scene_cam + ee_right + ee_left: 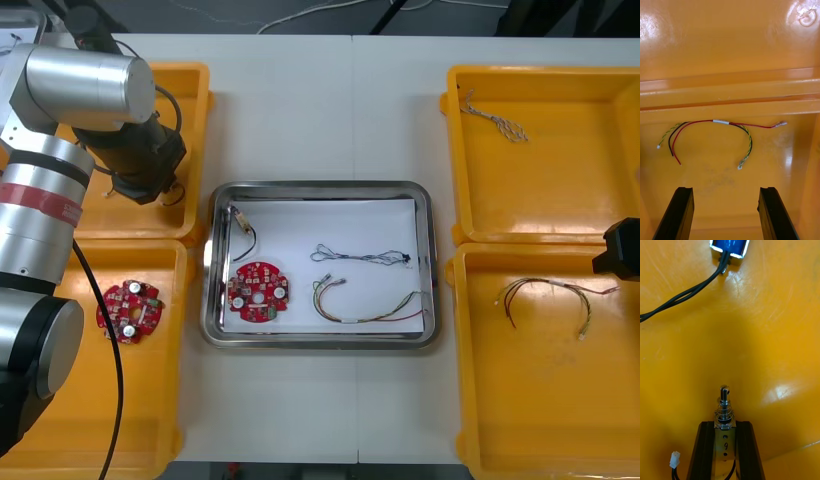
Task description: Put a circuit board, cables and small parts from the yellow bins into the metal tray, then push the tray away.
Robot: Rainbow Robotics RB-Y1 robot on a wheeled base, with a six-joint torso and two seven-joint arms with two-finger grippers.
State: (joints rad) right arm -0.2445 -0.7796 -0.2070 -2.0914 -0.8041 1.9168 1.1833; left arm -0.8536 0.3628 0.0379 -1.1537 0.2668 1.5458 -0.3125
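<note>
— So, where's the left gripper (725, 424)?
— Down in the far left yellow bin (192, 110), fingers clamped on a small metal part (724, 416)
— And the right gripper (725, 192)?
— Fingers apart at the near right bin (540, 400), a red and yellow cable (715, 129) lying just beyond them
— The metal tray (320, 188)?
— Between the bins, holding a circuit board (259, 292) and cables (362, 256)

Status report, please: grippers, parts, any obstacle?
Left gripper shut on small metal part, at far left bin. Right gripper open over red and yellow cable. No obstacle seen.
</note>
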